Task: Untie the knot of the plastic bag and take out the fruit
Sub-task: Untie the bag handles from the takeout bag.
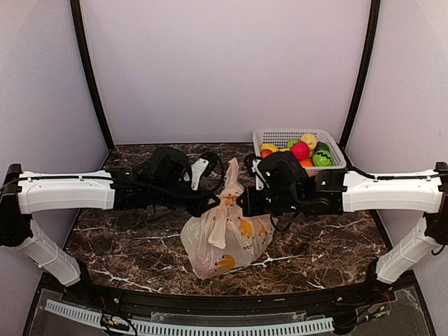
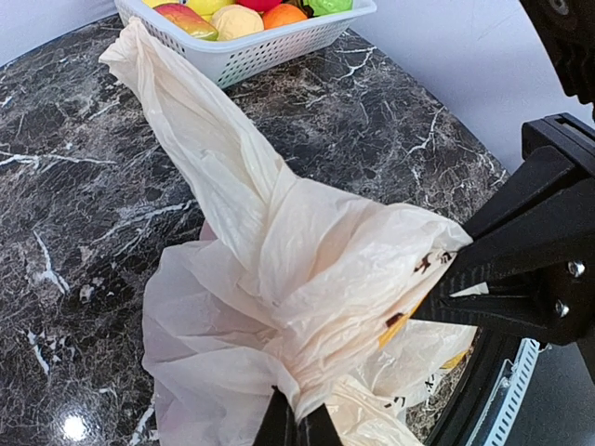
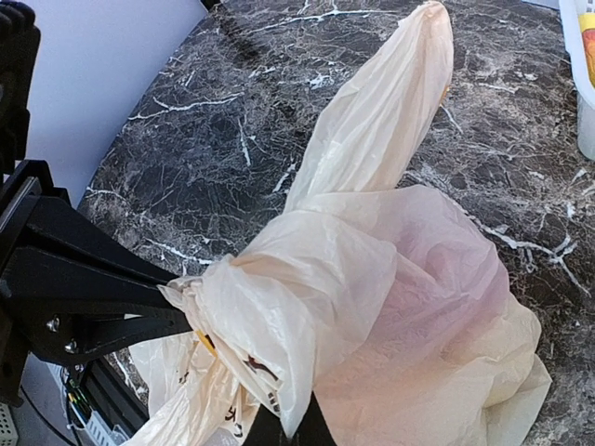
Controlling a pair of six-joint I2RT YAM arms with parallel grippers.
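Note:
The cream plastic bag with yellow prints sits mid-table, its top bunched into the knot. One long free tail sticks out toward the back. My left gripper is shut on the bag's plastic at the knot's left side. Its fingers pinch a fold at the bottom of the left wrist view. My right gripper is shut on the plastic at the knot's right side, seen in the right wrist view. The fruit in the bag is hidden; only a pink tint shows through.
A white mesh basket with several toy fruits stands at the back right, also showing in the left wrist view. The table is dark marble. Grey walls close in the back and sides.

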